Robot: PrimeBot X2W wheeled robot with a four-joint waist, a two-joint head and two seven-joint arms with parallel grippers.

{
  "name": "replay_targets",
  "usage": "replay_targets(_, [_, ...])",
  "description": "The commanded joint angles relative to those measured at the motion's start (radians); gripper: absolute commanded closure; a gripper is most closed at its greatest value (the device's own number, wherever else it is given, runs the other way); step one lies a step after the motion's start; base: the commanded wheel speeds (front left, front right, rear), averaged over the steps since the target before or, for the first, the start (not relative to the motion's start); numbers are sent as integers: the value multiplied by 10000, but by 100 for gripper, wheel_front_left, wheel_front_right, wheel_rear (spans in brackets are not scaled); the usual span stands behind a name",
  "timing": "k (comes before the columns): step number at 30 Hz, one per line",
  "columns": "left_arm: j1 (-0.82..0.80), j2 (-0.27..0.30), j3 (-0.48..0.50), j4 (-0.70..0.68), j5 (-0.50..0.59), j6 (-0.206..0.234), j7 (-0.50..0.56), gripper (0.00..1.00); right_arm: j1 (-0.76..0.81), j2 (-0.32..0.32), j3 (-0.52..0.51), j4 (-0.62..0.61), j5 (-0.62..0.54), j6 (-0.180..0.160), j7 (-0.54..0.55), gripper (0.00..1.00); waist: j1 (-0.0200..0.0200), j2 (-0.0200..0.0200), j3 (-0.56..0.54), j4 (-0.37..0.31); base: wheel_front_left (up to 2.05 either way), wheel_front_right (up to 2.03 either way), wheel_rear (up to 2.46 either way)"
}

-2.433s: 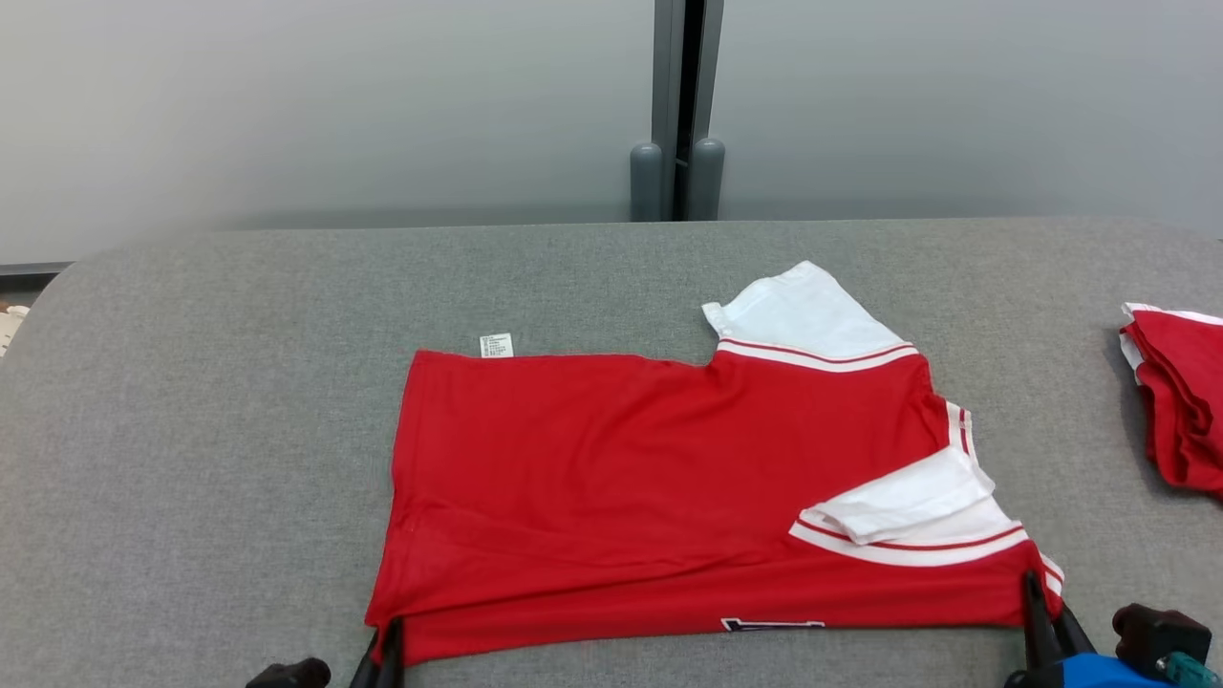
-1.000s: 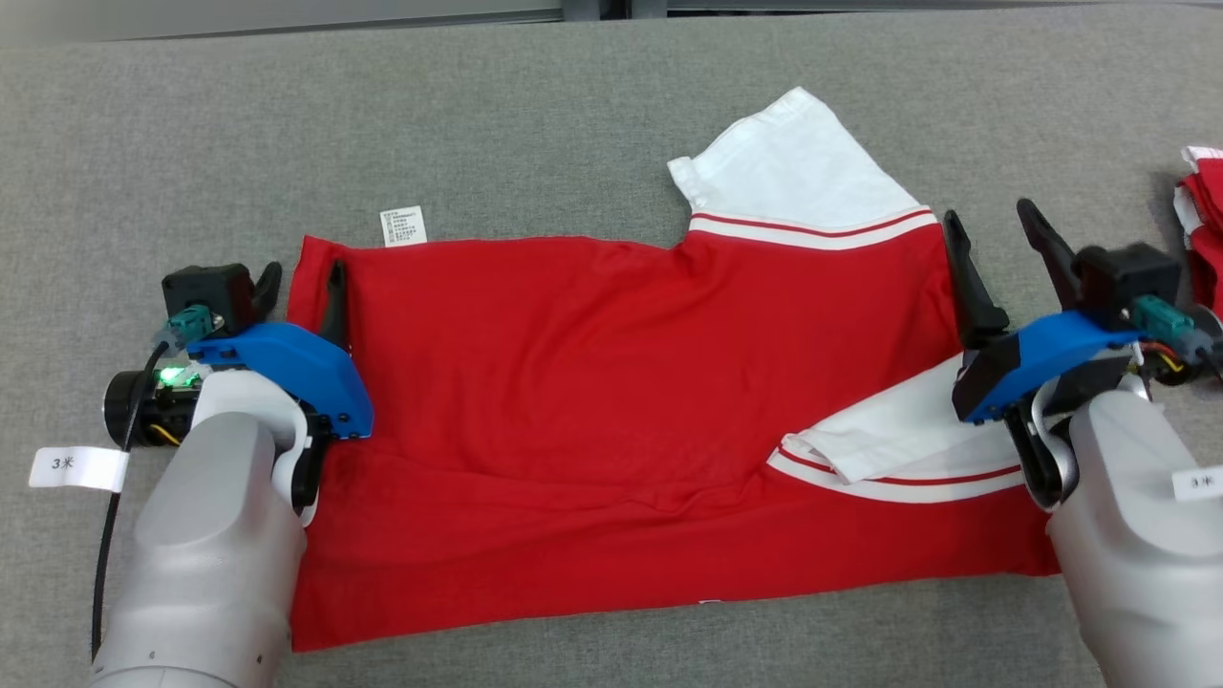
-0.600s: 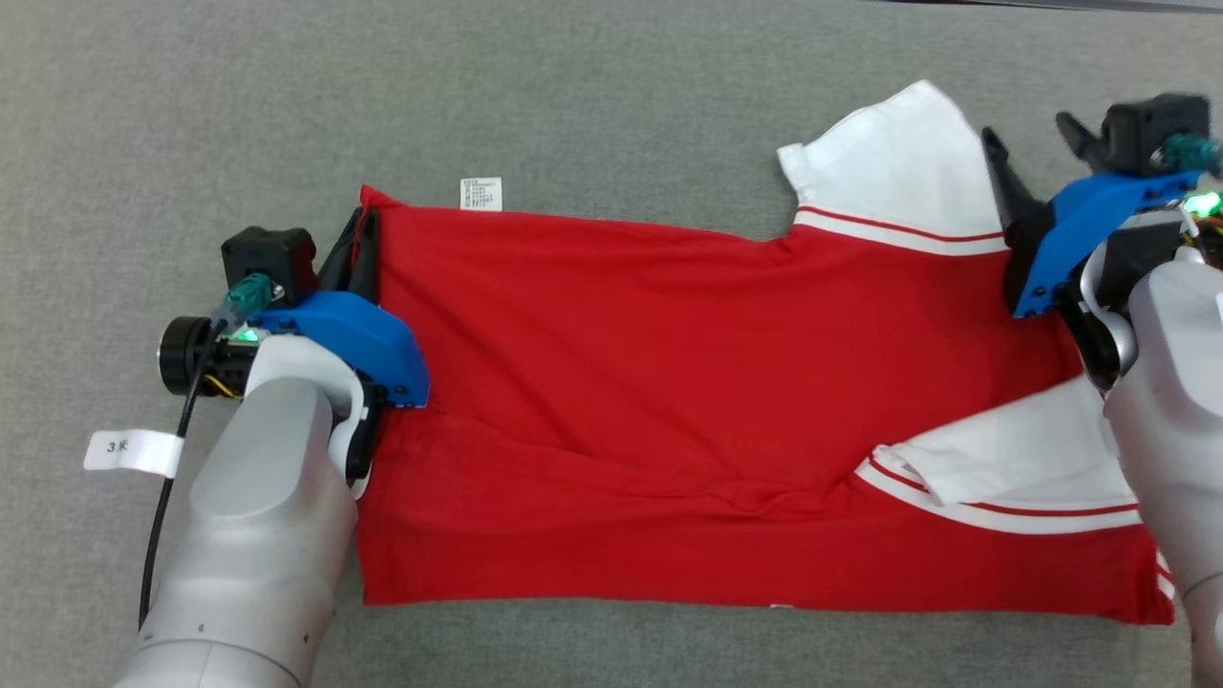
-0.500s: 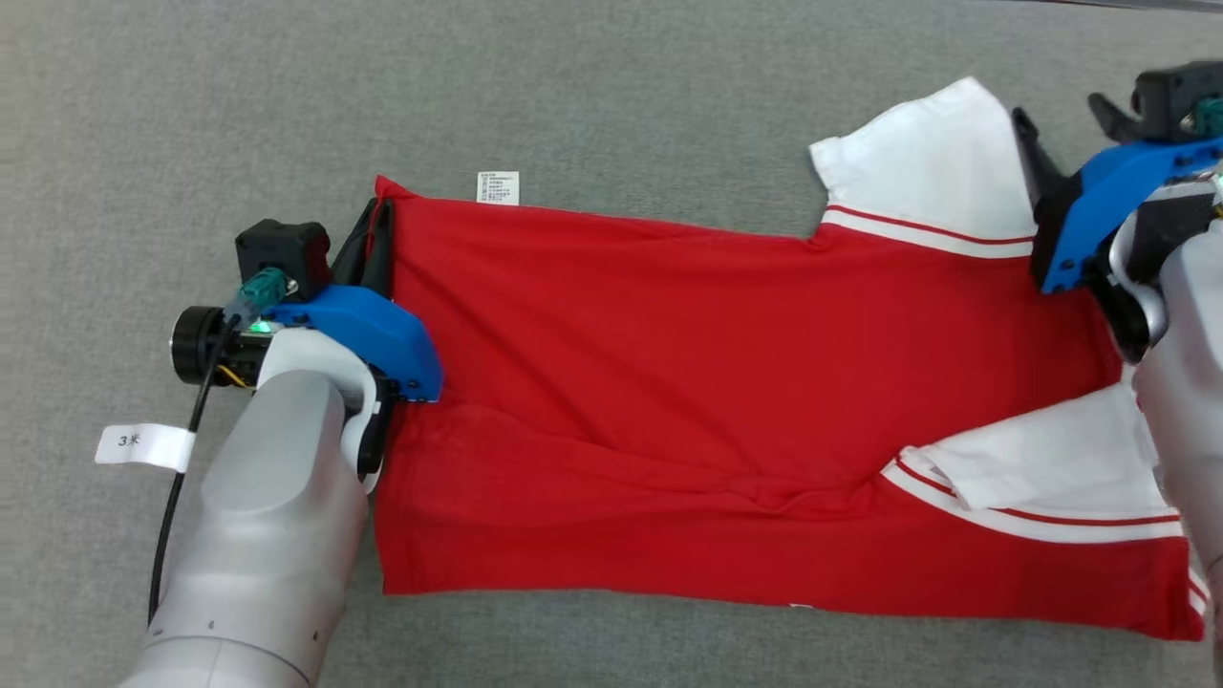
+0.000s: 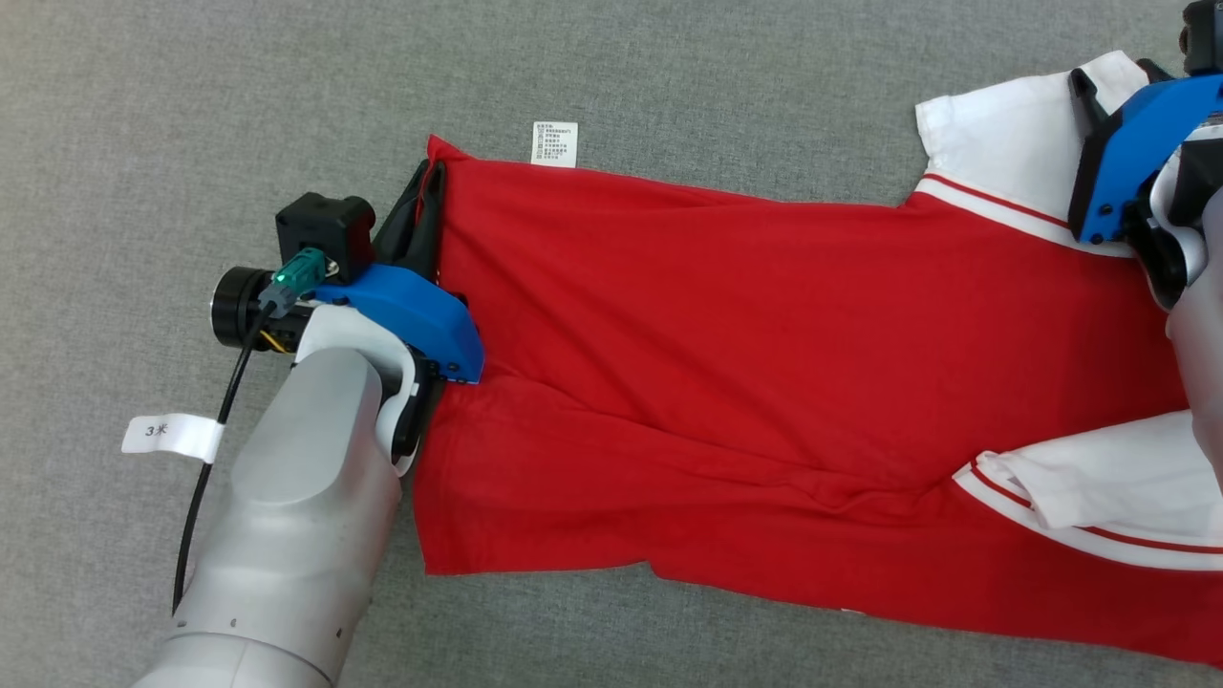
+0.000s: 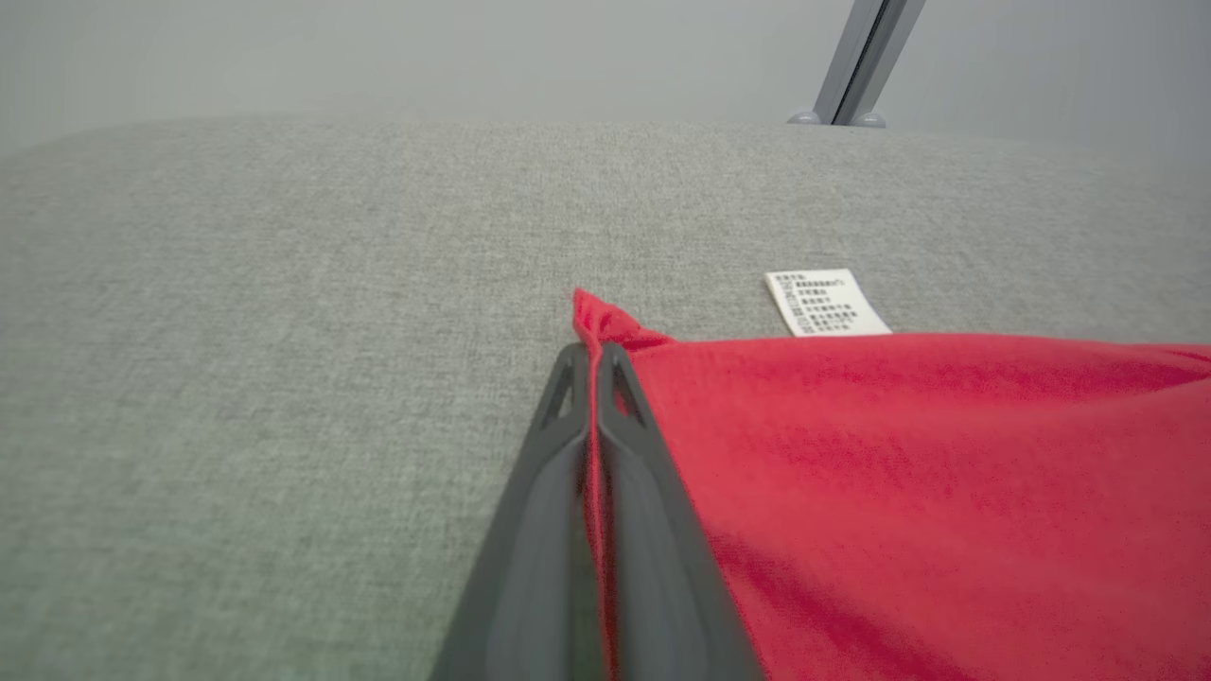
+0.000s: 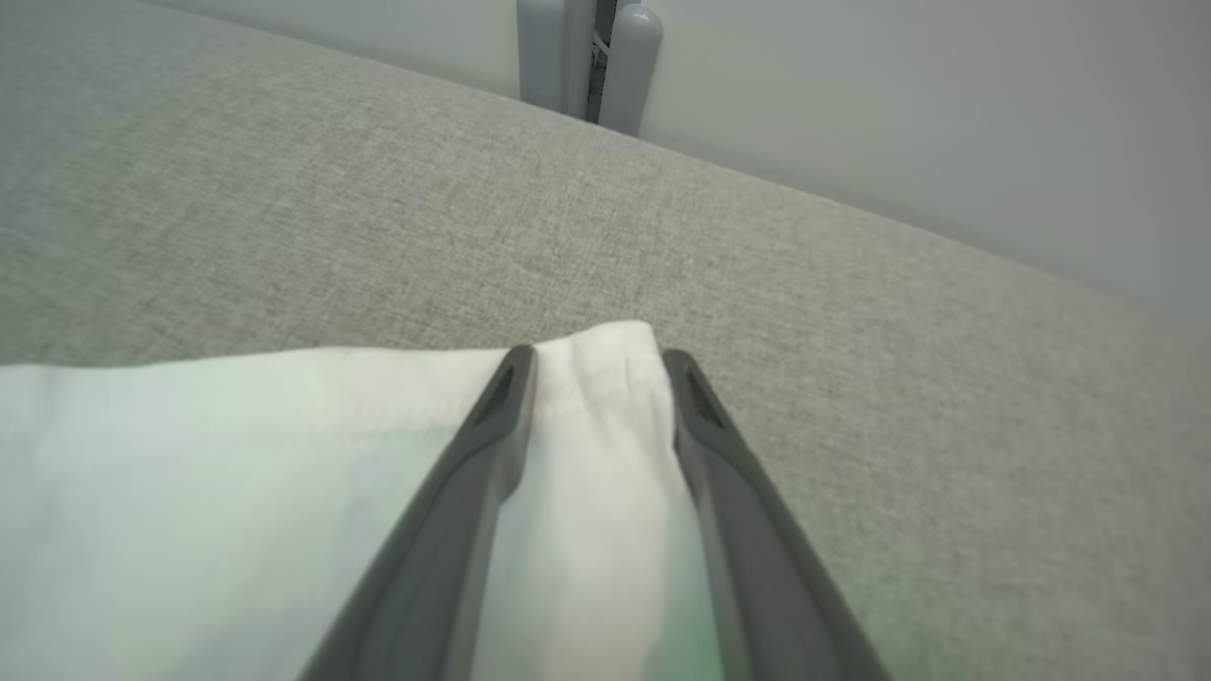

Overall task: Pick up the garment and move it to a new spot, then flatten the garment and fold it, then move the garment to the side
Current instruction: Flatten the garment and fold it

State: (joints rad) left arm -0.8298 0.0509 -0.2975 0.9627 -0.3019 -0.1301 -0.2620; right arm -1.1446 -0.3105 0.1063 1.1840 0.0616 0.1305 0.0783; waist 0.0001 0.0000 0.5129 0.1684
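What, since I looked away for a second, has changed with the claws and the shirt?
The left claw, open astride the far left corner of the red garment a second ago, has shut on it. The right claw moved forward to the white sleeve and now straddles its corner, jaws apart. The garment stayed flat on the grey table, label at its far edge.

Table bare beyond & L of garment; care label juts at far hem; post behind far edge.
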Motion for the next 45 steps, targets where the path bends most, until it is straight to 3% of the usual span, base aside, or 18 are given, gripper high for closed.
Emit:
replay_targets(1, [118, 6, 14, -63, -91, 1, -33, 100, 58, 124, -33, 237, -80, 4, -163, 100, -1, 0, 6, -31, 0, 0, 0])
replay_targets(7, [321, 201, 403, -1017, -1, 58, -30, 100, -371, 78, -542, -439, -407, -2, -2613, 100, -1, 0, -102, -284, 0, 0, 0])
replay_targets(10, [483, 327, 675, -1662, 123, 78, -30, 100, -381, 185, -957, -772, -573, -1, -3269, 100, -1, 0, -252, -488, 0, 0, 0])
replay_targets(16, [1016, 402, 1015, -2295, 332, 45, -29, 100, 438, 634, -1558, -1982, -472, 1, -3432, 100, -1, 0, -636, -789, 0, 0, 0])
replay_targets(17, [1315, 435, 1189, -2456, 392, 37, -30, 100, 1138, 796, -1686, -2765, -287, -1, -3435, 100, -1, 0, -856, -946, 0, 0, 0])
replay_targets(23, [2773, 539, 1800, -3030, 615, 67, -31, 100, 3797, 1218, -1591, -4710, 660, 1, -3437, 100, -1, 0, -1681, -1575, 0, 0, 0])
replay_targets(30, [4409, 484, 2568, -3596, 712, 79, -31, 100, 6172, 1350, -1209, -5432, 1496, 1, -3434, 100, -1, 0, -2456, -2109, 0, 0, 0])
replay_targets(37, [5957, 217, 2891, -3704, 770, 30, -31, 100, 7578, 1501, -1122, -5276, 1916, 1, -3435, 100, -1, 0, -3055, -2285, 0, 0, 0])
replay_targets(38, [6110, 195, 2937, -3668, 738, 27, -29, 100, 7667, 1516, -1171, -5238, 1924, 1, -3435, 77, -1, 0, -3105, -2274, 0, 0, 0])
replay_targets(39, [6226, 162, 3020, -3667, 708, 32, -31, 80, 7747, 1521, -1230, -5187, 1915, 1, -3435, 30, -1, 0, -3162, -2257, 0, 0, 0])
replay_targets(40, [6335, 130, 3069, -3692, 699, 72, -29, 29, 7821, 1549, -1271, -5096, 1943, 1, -3435, 0, -1, 0, -3213, -2234, 0, 0, 0])
replay_targets(41, [6413, 93, 3071, -3737, 724, 90, -29, 0, 7843, 1560, -1314, -5062, 1971, 1, -3435, 0, -1, 0, -3265, -2206, 0, 0, 0])
replay_targets(45, [6701, 20, 3235, -4242, 863, 272, -31, 0, 7884, 1604, -1387, -5437, 1848, 2, -3435, 0, -1, 0, -3478, -2114, 0, 0, 0])
